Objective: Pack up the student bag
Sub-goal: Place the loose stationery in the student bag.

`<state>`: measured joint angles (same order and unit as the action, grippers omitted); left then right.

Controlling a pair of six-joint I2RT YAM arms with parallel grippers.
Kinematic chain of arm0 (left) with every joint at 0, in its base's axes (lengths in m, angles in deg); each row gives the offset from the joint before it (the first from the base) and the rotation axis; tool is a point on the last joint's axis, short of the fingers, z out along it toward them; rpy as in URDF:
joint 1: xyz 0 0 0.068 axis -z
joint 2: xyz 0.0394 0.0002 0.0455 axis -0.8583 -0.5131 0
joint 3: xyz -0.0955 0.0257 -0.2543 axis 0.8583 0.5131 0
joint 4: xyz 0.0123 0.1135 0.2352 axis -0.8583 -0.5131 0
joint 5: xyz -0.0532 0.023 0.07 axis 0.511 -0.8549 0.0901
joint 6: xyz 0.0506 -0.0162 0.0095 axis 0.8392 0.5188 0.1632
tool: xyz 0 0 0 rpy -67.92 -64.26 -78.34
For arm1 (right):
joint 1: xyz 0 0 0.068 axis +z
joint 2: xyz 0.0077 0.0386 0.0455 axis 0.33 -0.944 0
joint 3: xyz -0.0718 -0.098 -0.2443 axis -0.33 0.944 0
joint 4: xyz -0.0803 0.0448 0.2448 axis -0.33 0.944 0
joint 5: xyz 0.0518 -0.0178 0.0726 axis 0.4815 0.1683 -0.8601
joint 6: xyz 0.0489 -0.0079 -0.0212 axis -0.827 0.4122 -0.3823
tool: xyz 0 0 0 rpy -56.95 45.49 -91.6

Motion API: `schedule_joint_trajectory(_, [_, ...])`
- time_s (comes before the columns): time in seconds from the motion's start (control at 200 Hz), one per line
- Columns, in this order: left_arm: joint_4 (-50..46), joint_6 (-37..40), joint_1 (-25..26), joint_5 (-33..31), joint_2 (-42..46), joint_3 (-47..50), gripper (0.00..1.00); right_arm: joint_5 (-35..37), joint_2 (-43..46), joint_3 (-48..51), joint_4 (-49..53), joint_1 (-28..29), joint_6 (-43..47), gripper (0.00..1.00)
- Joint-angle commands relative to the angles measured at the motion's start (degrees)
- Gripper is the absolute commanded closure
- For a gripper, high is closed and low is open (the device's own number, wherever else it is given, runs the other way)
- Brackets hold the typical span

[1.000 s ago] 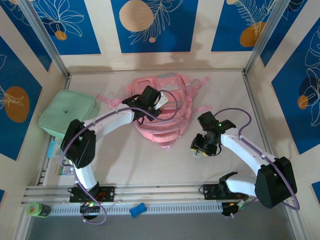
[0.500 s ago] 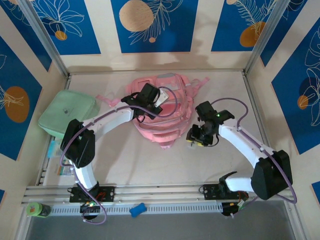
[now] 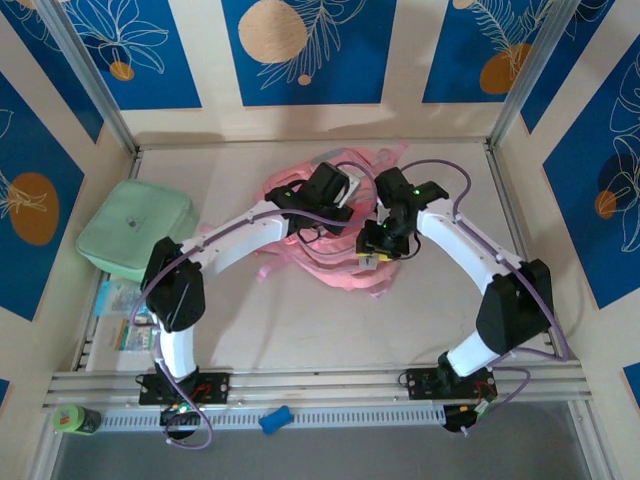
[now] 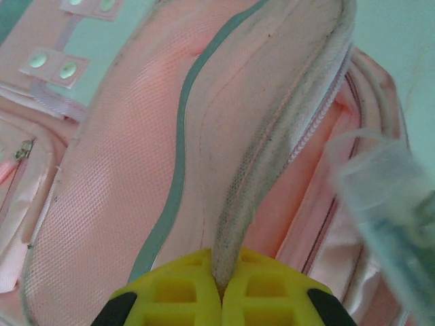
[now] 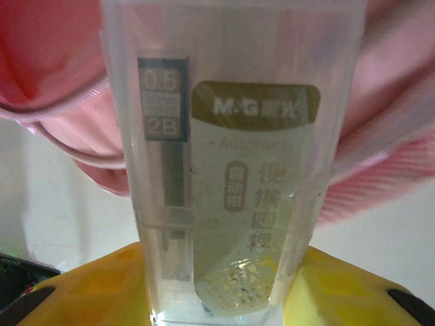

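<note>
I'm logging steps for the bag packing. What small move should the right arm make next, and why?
Probably ease the right pincer down to slip the clear lead case into the student bag. The left pincer is pinching the zip edge up, holding the bag open, and the case hangs right beside that opening.

Student bag (image 3: pixel 335 268) middle hidden under left arm (image 3: pixel 240 232), right arm (image 3: pixel 460 240). Clear lead case (image 5: pixel 231 170) cut off top and bottom, small print under "0.5" unreadable. Same case (image 4: pixel 389 197) blurred at left wrist view's right edge.
</note>
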<state>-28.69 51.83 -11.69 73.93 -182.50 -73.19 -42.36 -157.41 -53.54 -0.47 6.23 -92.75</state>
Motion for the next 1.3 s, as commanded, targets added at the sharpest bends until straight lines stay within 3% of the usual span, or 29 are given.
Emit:
schedule_joint_trajectory(0.0, [3.32, -6.56, 0.59, 1.06, -0.16, -3.99, 1.00, -2.54, -2.55, -2.53, 0.94, 0.09, 2.52, 0.58])
schedule_joint_trajectory(0.255, [4.73, -11.20, 0.33, 2.88, 1.59, -2.93, 1.00, -4.53, -9.70, -8.62, 0.18, 0.42, 2.57, 0.58])
schedule_joint_trajectory(0.435, [4.47, -15.82, -1.15, 2.26, 2.89, -1.56, 1.00, -1.79, -11.52, -9.43, 0.08, -0.18, 1.14, 0.55])
schedule_joint_trajectory(0.54, [5.03, -16.35, -1.54, 3.32, 3.17, -0.50, 1.00, -4.82, -9.43, -6.64, -3.57, -2.22, -0.72, 0.44])
schedule_joint_trajectory(0.74, [5.70, -17.39, -1.69, 3.73, 3.01, 0.00, 1.00, -9.05, -5.72, -4.23, -5.97, -3.35, -1.85, 0.35])
schedule_joint_trajectory(1.025, [5.79, -17.63, -1.95, 4.54, 3.03, -0.14, 1.00, -17.49, 2.15, 8.39, -11.34, -5.61, -4.11, 0.41])
schedule_joint_trajectory(1.296, [6.00, -17.61, -1.98, 6.30, 2.90, -0.35, 1.00, -18.06, 2.41, 10.05, -18.26, -5.54, -7.90, 0.65])
